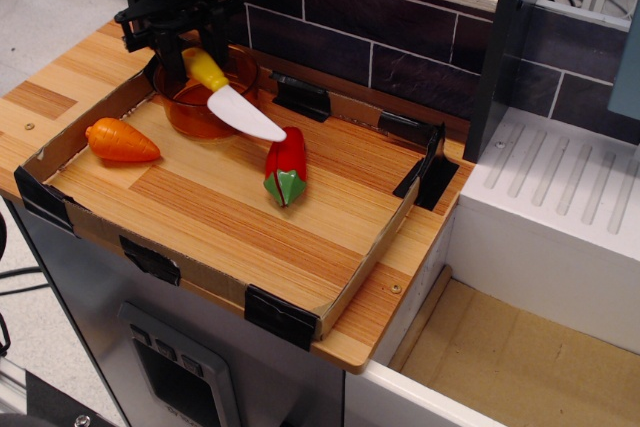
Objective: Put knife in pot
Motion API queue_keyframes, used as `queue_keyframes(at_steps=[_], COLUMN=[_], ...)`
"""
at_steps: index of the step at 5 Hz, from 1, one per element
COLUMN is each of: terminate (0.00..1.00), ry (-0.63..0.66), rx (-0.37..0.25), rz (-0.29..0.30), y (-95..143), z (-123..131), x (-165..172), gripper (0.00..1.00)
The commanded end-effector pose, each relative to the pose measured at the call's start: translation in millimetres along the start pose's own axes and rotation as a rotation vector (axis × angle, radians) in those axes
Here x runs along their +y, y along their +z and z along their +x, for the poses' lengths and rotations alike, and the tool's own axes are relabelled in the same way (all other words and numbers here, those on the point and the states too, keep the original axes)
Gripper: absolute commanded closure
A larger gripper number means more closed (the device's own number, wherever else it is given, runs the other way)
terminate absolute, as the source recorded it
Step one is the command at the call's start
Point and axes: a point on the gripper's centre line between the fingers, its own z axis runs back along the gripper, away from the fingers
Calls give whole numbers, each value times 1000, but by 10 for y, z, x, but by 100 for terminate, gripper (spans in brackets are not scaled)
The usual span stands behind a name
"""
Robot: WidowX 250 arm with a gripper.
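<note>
The knife (240,107) has a yellow handle and a white blade. Its handle end sits over the orange-brown pot (200,107) at the tray's back left. The blade slants out over the pot's rim, and its tip reaches the red pepper (287,165). My black gripper (182,47) is right above the pot and appears shut on the top of the knife's handle. The fingers hide the handle's end and part of the pot's back rim.
An orange toy carrot (120,141) lies left of the pot. All of this sits in a low cardboard-walled tray (150,252) on the wooden counter. A dark tile wall runs behind, and a white sink unit (560,217) stands to the right.
</note>
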Motion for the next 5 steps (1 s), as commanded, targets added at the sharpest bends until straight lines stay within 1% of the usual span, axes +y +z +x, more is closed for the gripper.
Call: queue_keyframes(at_steps=[1, 2, 3, 4, 5], terminate=[0, 0, 0, 0, 100], ry=[21, 13, 5, 2, -71], rx=[-94, -128, -115, -100, -94], rz=[-76, -116, -165, -193, -179], y=[414, 594, 842, 998, 1054], z=[47, -11, -100, -150, -159], x=[-18, -48, -21, 25, 31], gripper=[0, 0, 0, 0, 0])
